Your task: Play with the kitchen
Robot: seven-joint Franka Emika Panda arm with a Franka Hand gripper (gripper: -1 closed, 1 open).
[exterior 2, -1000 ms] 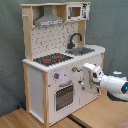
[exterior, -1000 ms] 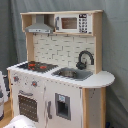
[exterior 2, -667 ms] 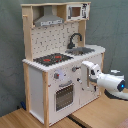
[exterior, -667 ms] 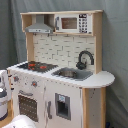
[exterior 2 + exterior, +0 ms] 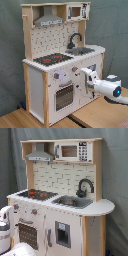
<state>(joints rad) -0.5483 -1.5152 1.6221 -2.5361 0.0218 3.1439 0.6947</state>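
The arm's pincer (image 5: 83, 79) sits at the front panel of the kitchen (image 5: 55, 60), beside the oven door (image 5: 64, 96) in the second exterior view; its fingers are spread. The kitchen stands on a wooden floor (image 5: 30, 119) before a grey curtain (image 5: 116, 173), its stovetop (image 5: 34, 193), sink (image 5: 72, 201) and faucet (image 5: 85, 187) in both exterior views.
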